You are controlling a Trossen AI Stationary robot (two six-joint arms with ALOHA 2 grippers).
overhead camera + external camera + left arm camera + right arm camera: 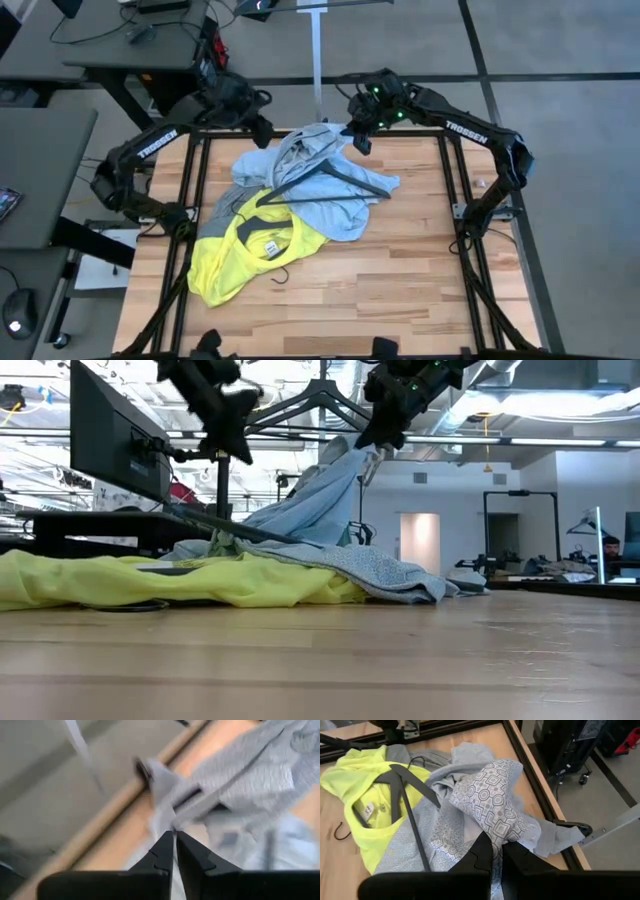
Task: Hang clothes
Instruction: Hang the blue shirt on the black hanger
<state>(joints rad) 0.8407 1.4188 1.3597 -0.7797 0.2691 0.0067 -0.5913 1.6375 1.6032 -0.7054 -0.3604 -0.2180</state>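
The right gripper (358, 141) is clamped on a fold of the pale light-blue patterned collared shirt (335, 185), lifting it at the table's far edge. The left gripper (263, 134), fingers nearly together, is empty in the air near that shirt. A thin black triangular hanger (335, 178) lies across it, beside the neon-yellow T-shirt (250, 250) on the wooden table (400, 280).
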